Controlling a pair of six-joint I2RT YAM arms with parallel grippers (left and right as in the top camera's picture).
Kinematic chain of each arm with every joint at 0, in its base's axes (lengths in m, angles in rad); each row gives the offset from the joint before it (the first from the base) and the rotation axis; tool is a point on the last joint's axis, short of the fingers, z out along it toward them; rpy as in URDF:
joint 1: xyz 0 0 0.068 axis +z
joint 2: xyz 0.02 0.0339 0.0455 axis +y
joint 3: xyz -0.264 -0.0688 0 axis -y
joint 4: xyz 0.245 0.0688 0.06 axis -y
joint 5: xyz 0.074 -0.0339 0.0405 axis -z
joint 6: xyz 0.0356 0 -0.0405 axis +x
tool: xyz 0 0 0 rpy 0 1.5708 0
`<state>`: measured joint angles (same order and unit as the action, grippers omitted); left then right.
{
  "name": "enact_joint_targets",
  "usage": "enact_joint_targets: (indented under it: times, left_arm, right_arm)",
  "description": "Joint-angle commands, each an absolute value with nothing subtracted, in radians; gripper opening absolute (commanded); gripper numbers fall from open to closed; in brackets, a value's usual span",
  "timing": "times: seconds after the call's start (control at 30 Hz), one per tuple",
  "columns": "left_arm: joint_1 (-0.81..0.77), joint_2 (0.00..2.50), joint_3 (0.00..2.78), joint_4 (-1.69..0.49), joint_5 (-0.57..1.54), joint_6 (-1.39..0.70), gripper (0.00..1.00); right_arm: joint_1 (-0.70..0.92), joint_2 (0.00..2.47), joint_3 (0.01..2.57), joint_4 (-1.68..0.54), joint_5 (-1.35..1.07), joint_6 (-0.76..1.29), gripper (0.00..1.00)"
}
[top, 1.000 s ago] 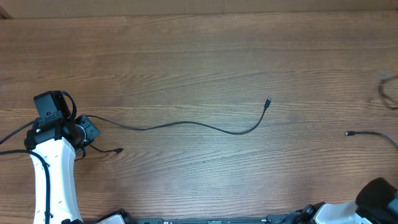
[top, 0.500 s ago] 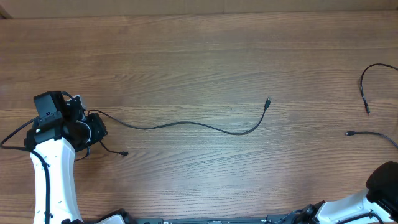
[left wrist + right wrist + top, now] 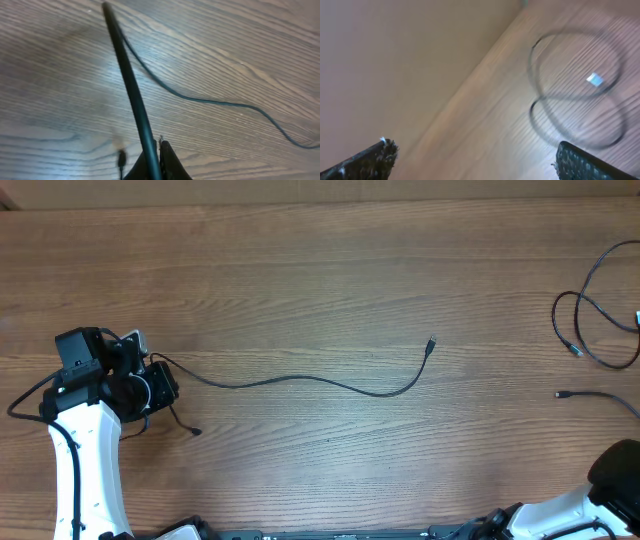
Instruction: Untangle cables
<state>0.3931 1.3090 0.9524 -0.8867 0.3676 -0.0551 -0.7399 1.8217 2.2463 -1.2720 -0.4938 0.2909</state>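
Left gripper point(image 3: 156, 162): jaws pinched closed on the long cable point(image 3: 131, 85) near its left end. The rest trails right across the table point(image 3: 300, 260) to its plug point(image 3: 431, 342).

Right gripper point(image 3: 475, 160): spread wide, empty, over the looped cable point(image 3: 575, 90) at the far right.

Judgement: the cords look light, limp and slippery. Take hold just behind a plug.
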Motion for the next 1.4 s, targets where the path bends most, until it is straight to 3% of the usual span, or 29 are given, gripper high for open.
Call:
enact_joint_targets:
  times: [0.0,0.2,0.3,0.37,0.47,0.6,0.83,1.03,1.37]
  left_arm:
    - [0.385,1.292,0.952,-0.878,0.538,0.010,0.04]
    - [0.265,1.292,0.952,-0.765,0.903,0.052,0.04]
    - [0.205,1.292,0.952,-0.599,1.195,-0.011,0.04]
    - [0.191,1.292,0.952,-0.397,1.401,-0.187,0.04]
    - [0.189,1.292,0.952,-0.048,1.533,-0.561,0.04]
    - [0.189,1.292,0.952,0.496,1.561,-1.125,0.04]
    - [0.189,1.292,0.952,1.310,1.484,-1.818,0.04]
    - [0.170,1.292,0.952,1.382,1.449,-1.909,0.04]
    - [0.051,1.292,0.952,1.389,1.384,-1.917,0.04]
  right_arm:
    - [-0.641,1.811,2.243,-1.340,-0.617,0.099,1.00]
    - [-0.362,1.812,2.243,-1.423,-0.627,-0.176,1.00]
    - [-0.225,1.812,2.243,-1.455,-0.627,-0.300,1.00]
    - [-0.150,1.814,2.243,-1.469,-0.627,-0.356,1.00]
    - [-0.060,1.827,2.243,-1.477,-0.627,-0.376,1.00]
    - [0.071,1.865,2.190,-1.475,-0.632,-0.455,1.00]
    - [0.245,1.874,1.947,-1.334,-0.751,-0.608,1.00]
    - [0.391,1.875,1.782,-1.121,-0.797,-0.608,0.99]
    - [0.574,1.876,1.575,-0.768,-0.798,-0.603,0.86]
